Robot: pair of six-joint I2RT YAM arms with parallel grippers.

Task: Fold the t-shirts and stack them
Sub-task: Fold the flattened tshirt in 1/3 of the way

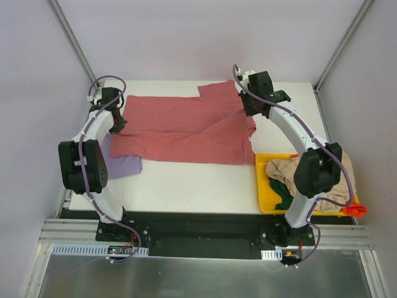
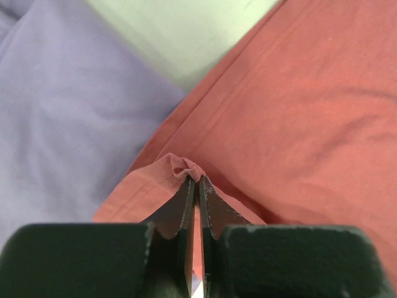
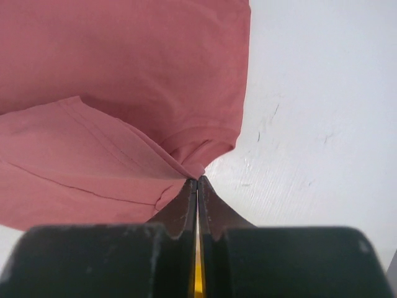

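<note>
Both extended forward: left gripper [image 2: 197, 181], right gripper [image 3: 197, 180] each pinching pink t-shirt [image 1: 186, 127] edge.

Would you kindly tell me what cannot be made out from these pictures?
Top view: the left arm and the pink-red t-shirt cover part of the lavender t-shirt, so its outline is hidden.
Top view: the right arm blocks the middle of the yellow bin; the clothes inside cannot be counted.
Wrist views: the left end effector and right end effector are shut on the pink-red t-shirt; how many layers they pinch is unclear.
</note>
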